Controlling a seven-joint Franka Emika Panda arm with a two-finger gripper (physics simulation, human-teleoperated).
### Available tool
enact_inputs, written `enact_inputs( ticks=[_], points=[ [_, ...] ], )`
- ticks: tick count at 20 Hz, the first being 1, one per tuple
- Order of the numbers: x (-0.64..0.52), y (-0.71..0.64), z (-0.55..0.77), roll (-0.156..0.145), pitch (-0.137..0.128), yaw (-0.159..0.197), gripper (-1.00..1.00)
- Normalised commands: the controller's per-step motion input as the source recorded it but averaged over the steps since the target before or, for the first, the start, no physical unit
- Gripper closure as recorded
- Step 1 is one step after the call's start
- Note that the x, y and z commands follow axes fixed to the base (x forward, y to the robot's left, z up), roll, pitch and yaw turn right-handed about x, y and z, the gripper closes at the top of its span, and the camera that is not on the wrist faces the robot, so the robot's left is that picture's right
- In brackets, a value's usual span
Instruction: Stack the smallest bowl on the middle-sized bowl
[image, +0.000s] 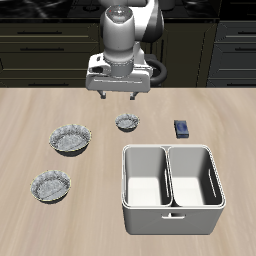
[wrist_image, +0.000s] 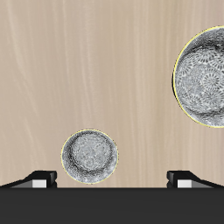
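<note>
The smallest bowl (image: 127, 122), tiny, silvery-grey and fluted, sits upright near the table's middle; it also shows in the wrist view (wrist_image: 87, 157). The middle-sized bowl (image: 51, 186), pale and shallow, sits near the table's front edge and is out of the wrist view. My gripper (image: 117, 98) hangs open and empty above the table, a little behind the smallest bowl. In the wrist view my gripper (wrist_image: 112, 179) has its fingertips (wrist_image: 39, 179) spread wide, and the tiny bowl lies just ahead of them, off-centre towards one finger.
A darker, deeper fluted bowl (image: 70, 138) sits between the two task bowls and shows in the wrist view (wrist_image: 206, 74). A grey two-compartment bin (image: 170, 205) stands near the front edge. A small dark blue block (image: 182, 127) lies behind it.
</note>
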Motion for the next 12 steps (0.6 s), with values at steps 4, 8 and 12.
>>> enact_inputs(
  ticks=[4,8,12],
  points=[
    [-0.13,-0.08,-0.28,-0.006,0.009,0.004,-1.0],
    [-0.15,-0.09,-0.22,-0.022,0.005,-0.008,-1.0],
    [-0.12,-0.14,-0.43,-0.007,0.052,0.004,-1.0]
  ],
)
